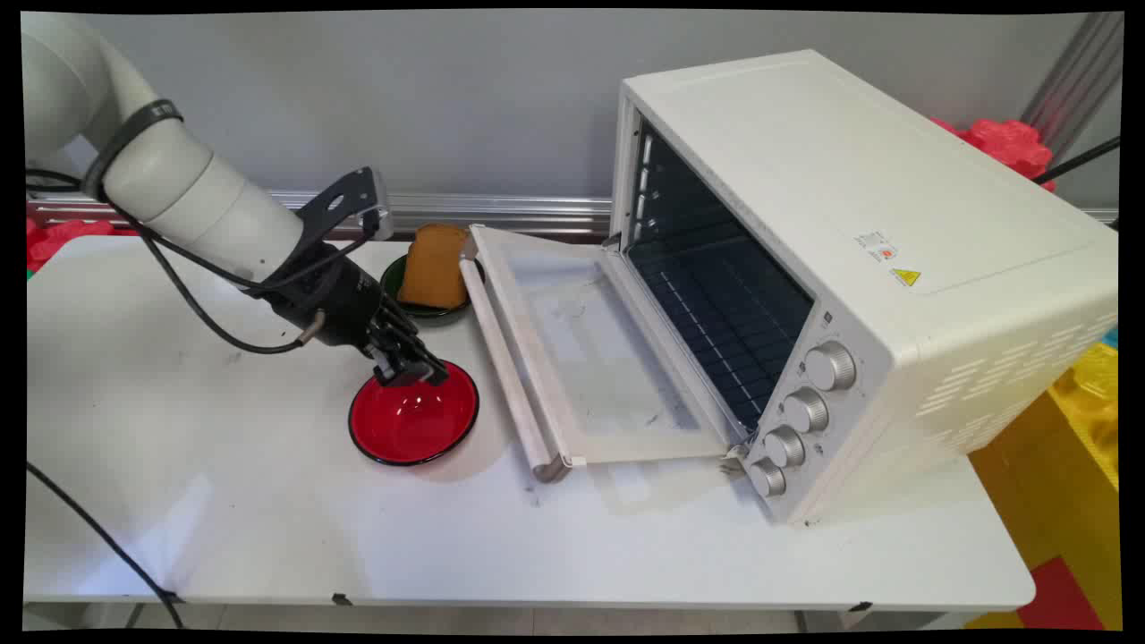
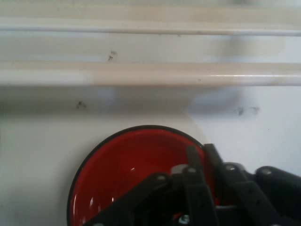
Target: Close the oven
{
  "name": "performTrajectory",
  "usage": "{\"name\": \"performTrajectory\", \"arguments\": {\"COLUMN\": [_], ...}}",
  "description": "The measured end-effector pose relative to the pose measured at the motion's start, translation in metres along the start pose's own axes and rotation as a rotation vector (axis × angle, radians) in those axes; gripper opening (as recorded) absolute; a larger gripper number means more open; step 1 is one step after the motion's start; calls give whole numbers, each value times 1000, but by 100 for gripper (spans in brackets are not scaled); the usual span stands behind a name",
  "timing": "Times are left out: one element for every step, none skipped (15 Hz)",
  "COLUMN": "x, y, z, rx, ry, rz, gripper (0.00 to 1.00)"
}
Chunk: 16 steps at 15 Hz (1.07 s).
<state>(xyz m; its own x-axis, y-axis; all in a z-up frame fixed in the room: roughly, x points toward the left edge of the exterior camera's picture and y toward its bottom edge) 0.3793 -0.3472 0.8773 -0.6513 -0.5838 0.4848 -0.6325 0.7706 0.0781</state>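
Note:
A red bowl (image 1: 416,420) with a black rim sits on the white table (image 1: 224,501), left of the oven door. My gripper (image 1: 413,370) is down at the bowl's far rim. In the hand view the two fingers (image 2: 193,162) stand close together over the rim of the bowl (image 2: 131,174), not shut on it. The bowl looks empty and rests on the table.
A slice of brown bread (image 1: 435,265) stands on a dark green plate (image 1: 429,309) just behind the bowl. A white toaster oven (image 1: 859,268) fills the right side, its glass door (image 1: 590,349) folded down flat towards the bowl, with the door handle (image 2: 150,74) close ahead.

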Motion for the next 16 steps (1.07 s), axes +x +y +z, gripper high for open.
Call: {"name": "performTrajectory", "arguments": {"x": [-1, -1, -1, -2, -2, -3, -4, -4, -5, -7, -9, -10, -11, -12, -13, -13], "y": [0, 0, -1, -1, -2, -3, -4, -5, -6, -8, -9, -10, -11, -13, -14, -15], "z": [2, 4, 7, 10, 14, 18, 22, 25, 29, 35, 39, 43, 48, 53, 57, 59], "rx": [1, 2, 5, 7, 10, 14, 18, 20, 24, 27, 30, 32, 35, 37, 39, 40], "ry": [2, 5, 10, 14, 20, 26, 32, 36, 41, 46, 51, 55, 61, 67, 72, 77], "rz": [2, 3, 4, 5, 6, 8, 9, 11, 12, 11, 10, 9, 7, 4, 0, -4], "gripper": [0, 0, 0, 0, 0, 0, 0, 0, 0, 0, 0, 0, 0, 0, 0, 0]}}
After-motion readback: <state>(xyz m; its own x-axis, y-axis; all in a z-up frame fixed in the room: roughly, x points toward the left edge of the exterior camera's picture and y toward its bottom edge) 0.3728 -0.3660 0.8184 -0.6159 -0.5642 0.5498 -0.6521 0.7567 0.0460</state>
